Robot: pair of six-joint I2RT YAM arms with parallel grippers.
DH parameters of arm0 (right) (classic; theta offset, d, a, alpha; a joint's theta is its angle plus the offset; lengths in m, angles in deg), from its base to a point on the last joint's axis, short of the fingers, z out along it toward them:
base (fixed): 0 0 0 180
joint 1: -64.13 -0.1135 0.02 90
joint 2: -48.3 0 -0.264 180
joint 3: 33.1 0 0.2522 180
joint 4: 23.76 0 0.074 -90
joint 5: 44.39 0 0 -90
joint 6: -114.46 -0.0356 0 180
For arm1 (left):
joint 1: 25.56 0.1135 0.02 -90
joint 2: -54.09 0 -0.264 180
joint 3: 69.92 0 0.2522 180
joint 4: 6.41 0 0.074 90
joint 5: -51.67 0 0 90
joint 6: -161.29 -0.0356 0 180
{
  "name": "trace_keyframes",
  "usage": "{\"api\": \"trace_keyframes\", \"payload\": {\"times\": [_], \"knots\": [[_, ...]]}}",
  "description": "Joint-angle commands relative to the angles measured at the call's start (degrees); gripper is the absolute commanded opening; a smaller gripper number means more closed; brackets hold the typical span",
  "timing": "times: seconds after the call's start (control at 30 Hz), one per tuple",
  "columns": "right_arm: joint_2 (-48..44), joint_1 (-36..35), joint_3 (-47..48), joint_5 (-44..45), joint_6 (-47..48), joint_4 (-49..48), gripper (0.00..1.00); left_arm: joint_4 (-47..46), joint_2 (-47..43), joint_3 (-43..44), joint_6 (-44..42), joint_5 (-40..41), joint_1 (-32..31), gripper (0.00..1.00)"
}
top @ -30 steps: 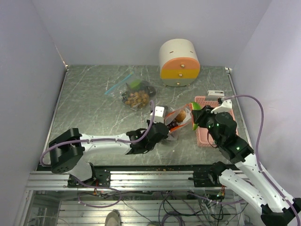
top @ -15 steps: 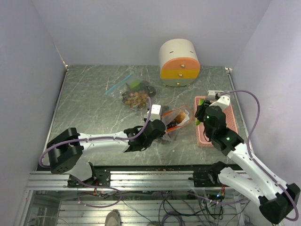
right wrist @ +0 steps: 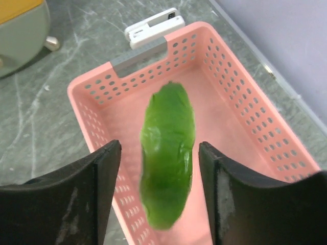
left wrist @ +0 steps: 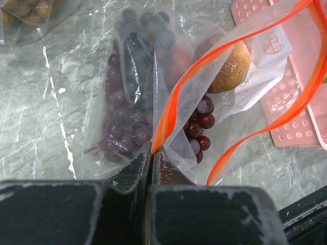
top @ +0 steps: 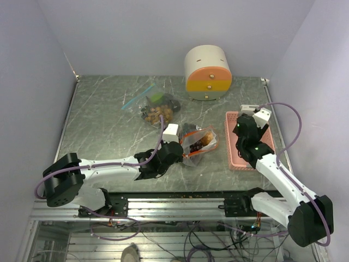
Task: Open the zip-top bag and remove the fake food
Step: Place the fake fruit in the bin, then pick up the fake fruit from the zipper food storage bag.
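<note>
1. Step in hand: emptying. The zip-top bag lies on the tabletop with its mouth agape, so the opening looks done. One item is over the drop-off and the rest is not yet out.
2. Left end effector: jaws closed on the bag's orange zip strip, holding one lip well above the tabletop.
3. Right end effector: jaws apart, over the pink basket. The green piece sits between them, touching neither. I cannot tell whether it rests on the basket floor or is in mid-air.
4. Fake food in the bag: dark purple grape bunch, dark red round fruits at the mouth, tan round piece just behind the upper lip.
5. Next move, as judged: the right arm goes back to the mouth for the red fruits or the tan piece. The left grip must hold, or the film will drag along.
6. Edges: the basket lies just beside the bag's open end, near the right edge of the tabletop.
7. Open room: bare tabletop left of and in front of the bag. A second bag and a round container sit further back, apart.
</note>
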Motion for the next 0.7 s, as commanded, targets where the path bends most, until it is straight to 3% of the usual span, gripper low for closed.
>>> {"api": "trace_keyframes", "payload": {"times": [0.0, 0.17, 0.27, 0.47, 0.67], "knots": [[-0.5, 0.8, 0.5, -0.4, 1.1, -1.4, 0.67, -0.8, -1.4, 0.6, -1.7, -1.6, -0.1, 0.08], [-4.7, 0.7, 2.9, -8.5, 3.4, 1.2, 0.70, 0.0, -0.8, 3.0, -3.8, -1.4, -1.1, 0.09], [-8.4, 0.6, 2.9, -23.2, 3.6, 0.8, 0.63, -0.3, -0.4, 3.9, -4.4, -1.1, -1.6, 0.09], [-12.4, -0.3, -2.4, -46.2, -0.9, -4.9, 0.32, -1.0, 1.6, 6.8, -6.1, -1.8, -2.0, 0.09], [-15.5, -2.6, -7.6, -53.8, -4.3, -9.7, 0.08, 0.3, 5.3, 11.1, -7.6, -1.1, -2.1, 0.10]]}}
